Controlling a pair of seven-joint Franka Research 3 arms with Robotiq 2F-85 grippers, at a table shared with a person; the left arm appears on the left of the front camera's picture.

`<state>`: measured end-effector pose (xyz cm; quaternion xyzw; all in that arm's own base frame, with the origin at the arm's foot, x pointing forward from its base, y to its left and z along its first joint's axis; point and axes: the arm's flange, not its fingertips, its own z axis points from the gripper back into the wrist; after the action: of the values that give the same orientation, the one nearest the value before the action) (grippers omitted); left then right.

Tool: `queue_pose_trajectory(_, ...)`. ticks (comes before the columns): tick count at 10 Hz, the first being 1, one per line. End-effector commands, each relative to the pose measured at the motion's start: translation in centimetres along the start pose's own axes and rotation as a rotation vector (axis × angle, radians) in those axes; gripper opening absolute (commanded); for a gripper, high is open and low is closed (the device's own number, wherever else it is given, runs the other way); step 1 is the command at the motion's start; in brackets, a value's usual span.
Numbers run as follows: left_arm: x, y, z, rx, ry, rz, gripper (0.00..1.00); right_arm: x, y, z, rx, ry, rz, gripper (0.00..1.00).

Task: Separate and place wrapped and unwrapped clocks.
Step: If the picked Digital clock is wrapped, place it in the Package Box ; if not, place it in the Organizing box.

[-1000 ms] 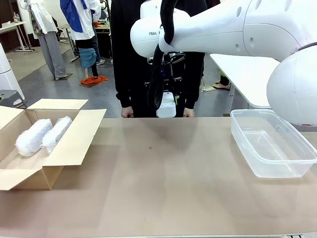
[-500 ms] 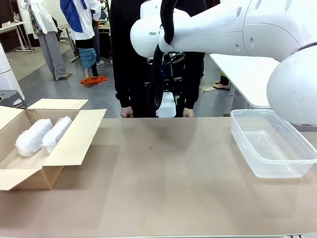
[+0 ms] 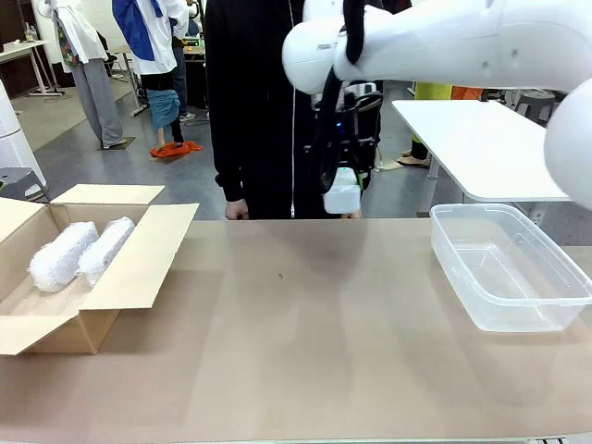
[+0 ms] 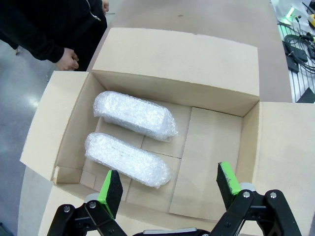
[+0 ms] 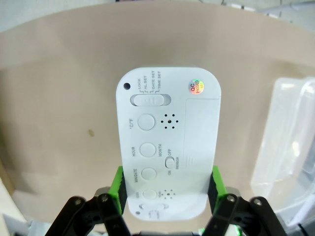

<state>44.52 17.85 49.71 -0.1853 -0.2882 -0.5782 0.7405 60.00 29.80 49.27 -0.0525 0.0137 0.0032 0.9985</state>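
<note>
Above table (image 3: 305, 324), clock (image 5: 167, 137) between pads (image 5: 116, 187)

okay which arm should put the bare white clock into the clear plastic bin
The right arm, most likely. Its gripper already holds the bare white clock, jaws closed on the clock's edges, with the clear plastic bin on that side. The left gripper hangs open above the cardboard box holding two bubble-wrapped clocks.

Matt white plastic clock (image 5: 167, 142) between the green pads, bubble-wrapped bundles (image 4: 134, 115) in plain cardboard box (image 4: 206, 64), clear glossy plastic tub (image 3: 504, 268).
</note>
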Motion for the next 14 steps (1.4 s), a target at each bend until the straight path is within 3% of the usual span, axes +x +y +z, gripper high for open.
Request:
queue_pose_trajectory(1, 0.0, 0.0, 0.1, -0.001, -0.012, -0.005, 1.0, -1.4, -3.8, -0.6, 0.033, 0.0, -0.003, 0.78)
queue_pose_trajectory(7, 0.0, 0.0, 0.1, -0.001, -0.012, -0.005, 1.0, -1.9, -15.1, -1.8, 0.049, 0.05, -0.043, 0.78)
queue_pose_trajectory(14, 0.0, 0.0, 0.1, -0.001, -0.012, -0.005, 1.0, -5.4, -24.0, -3.6, 0.091, 0.065, -0.087, 0.78)
